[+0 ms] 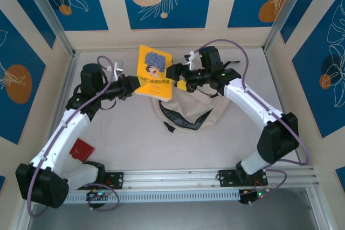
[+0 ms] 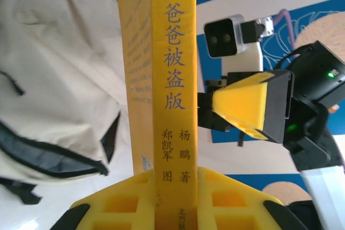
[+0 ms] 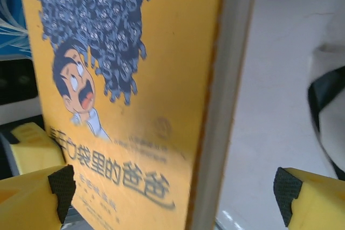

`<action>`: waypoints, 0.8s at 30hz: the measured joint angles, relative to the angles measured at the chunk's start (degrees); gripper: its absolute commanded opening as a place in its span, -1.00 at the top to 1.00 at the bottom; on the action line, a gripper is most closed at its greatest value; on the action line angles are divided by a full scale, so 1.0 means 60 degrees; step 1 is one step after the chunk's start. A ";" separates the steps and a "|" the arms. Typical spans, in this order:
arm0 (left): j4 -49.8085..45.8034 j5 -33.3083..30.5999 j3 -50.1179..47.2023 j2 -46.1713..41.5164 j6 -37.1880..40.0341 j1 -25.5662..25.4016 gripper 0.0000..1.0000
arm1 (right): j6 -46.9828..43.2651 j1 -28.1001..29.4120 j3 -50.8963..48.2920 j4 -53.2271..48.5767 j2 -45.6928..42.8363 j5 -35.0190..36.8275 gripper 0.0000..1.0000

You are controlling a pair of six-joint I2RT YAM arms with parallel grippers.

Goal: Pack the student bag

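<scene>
The student bag (image 1: 188,112), cream with black straps and zipper trim, lies slumped at the table's middle, its mouth partly open. A small yellow book (image 1: 154,67) is held up just behind the bag's left side. My left gripper (image 1: 139,83) is shut on the book's lower left edge; in the left wrist view the book's spine (image 2: 173,79) stands clamped between the yellow fingers (image 2: 121,203), with the bag (image 2: 54,68) to the left. My right gripper (image 1: 177,74) is open at the book's right edge; its pads (image 3: 62,187) stand wide apart on either side of the book's cover (image 3: 124,106).
A flat red object (image 1: 81,150) lies on the table beside the left arm's lower link. Blue-patterned walls and metal posts (image 1: 51,17) close in the table at the back and sides. An aluminium rail (image 1: 178,179) runs along the near edge.
</scene>
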 measured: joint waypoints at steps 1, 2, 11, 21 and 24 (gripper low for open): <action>0.0226 0.0040 0.0109 0.0164 -0.0146 -0.0109 1.00 | 0.0149 -0.0076 0.0000 0.0200 0.0000 -0.0197 -0.94; 0.0379 0.0066 0.0193 0.0280 -0.0233 -0.0178 1.00 | 0.0255 -0.0127 0.0000 0.0335 0.0007 -0.0335 -0.94; 0.1734 0.0127 0.0488 0.0943 -0.1395 -0.0448 1.00 | 0.1093 -0.0503 -0.0645 0.1530 0.0011 -0.1330 -1.00; 0.2918 0.0131 0.0488 0.1005 -0.2455 -0.0634 1.00 | 0.2794 -0.0841 -0.0994 0.4065 0.0182 -0.2834 -0.97; 0.2994 0.0131 0.0488 0.1005 -0.2532 -0.0648 1.00 | 0.3271 -0.0882 -0.0980 0.4699 0.0291 -0.3162 -0.89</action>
